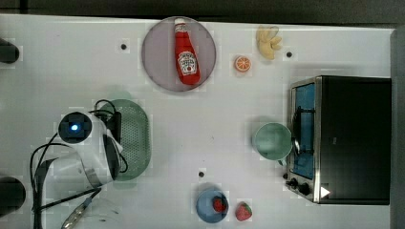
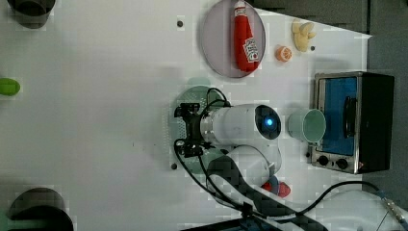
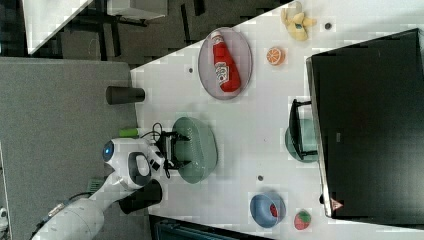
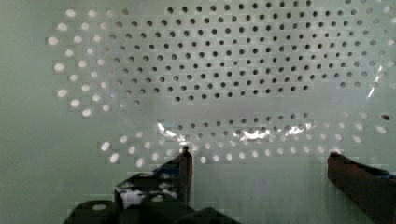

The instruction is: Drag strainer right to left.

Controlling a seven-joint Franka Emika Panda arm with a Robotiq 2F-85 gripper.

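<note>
The strainer [image 1: 136,138], a pale mint-green oval with a patch of small holes, lies on the white table at the top view's left of centre. My gripper [image 1: 116,138] hangs over the side of it nearer the top view's left edge, and the arm hides part of the rim. In the right view the gripper [image 3: 172,148] reaches down into the strainer [image 3: 200,150]. From the wrist, the perforated floor of the strainer [image 4: 224,70] lies close below. Both dark fingertips [image 4: 186,161] stand wide apart there, so the gripper [image 4: 260,154] is open with nothing held. The strainer [image 2: 198,91] also peeks out from under the gripper [image 2: 188,131] in the left view.
A round mint cup [image 1: 272,140] stands beside the toaster oven [image 1: 348,138] on the top view's right. A ketchup bottle [image 1: 186,52] lies on a grey plate [image 1: 157,52]. Further off are an orange slice [image 1: 242,63], bananas [image 1: 268,42], a blue bowl [image 1: 206,206] and a strawberry [image 1: 243,211].
</note>
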